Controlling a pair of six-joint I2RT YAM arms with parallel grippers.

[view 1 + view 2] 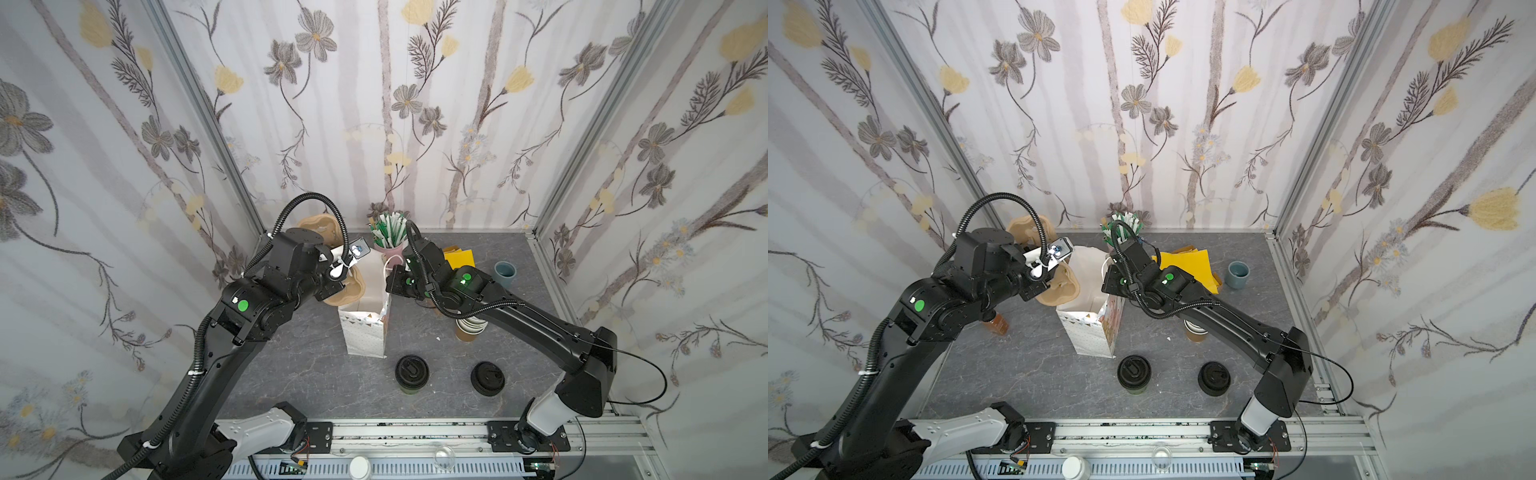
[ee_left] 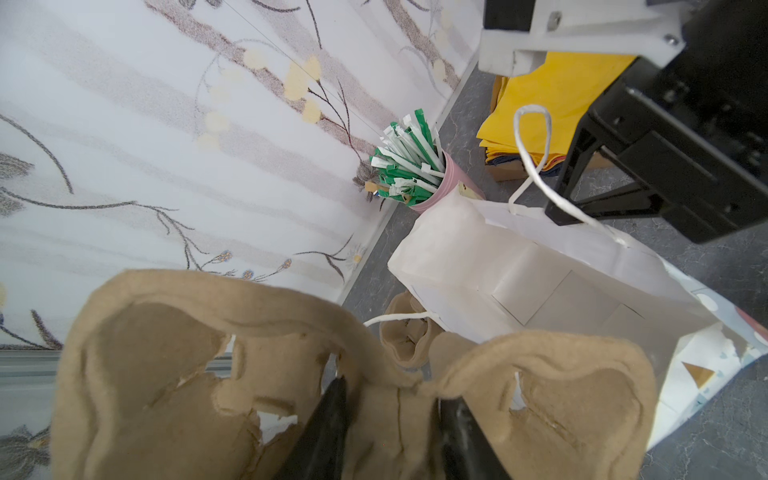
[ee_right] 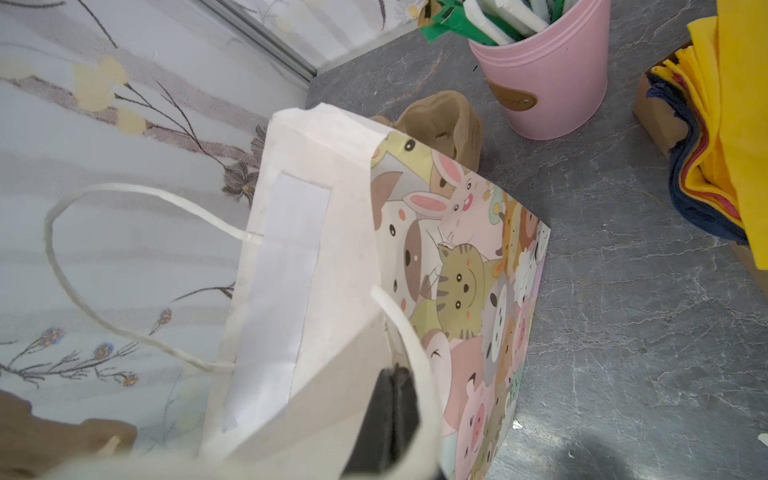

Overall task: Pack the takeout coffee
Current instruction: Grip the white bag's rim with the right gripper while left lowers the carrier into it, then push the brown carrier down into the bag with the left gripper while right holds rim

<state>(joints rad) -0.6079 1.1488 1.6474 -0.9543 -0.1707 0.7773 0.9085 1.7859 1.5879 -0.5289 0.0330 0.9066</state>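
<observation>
L hand is clamped on pulp cup carrier, mid-frame; R hand is pinched shut on paper bag rim. Takeout coffee is seen lower centre on worktop.

I see the bag white inside, pastel cartoon animals outside. Beside the bag: tan pulp carrier, pink pot, yellow napkins, black-lidded takeout coffee. The bench is grey and marbled.

we see: pink pot w/ green-white straws at back wall | yellow napkins near it | grey-blue cup far right | lidless cup stack mid-right | black lid pile front
</observation>
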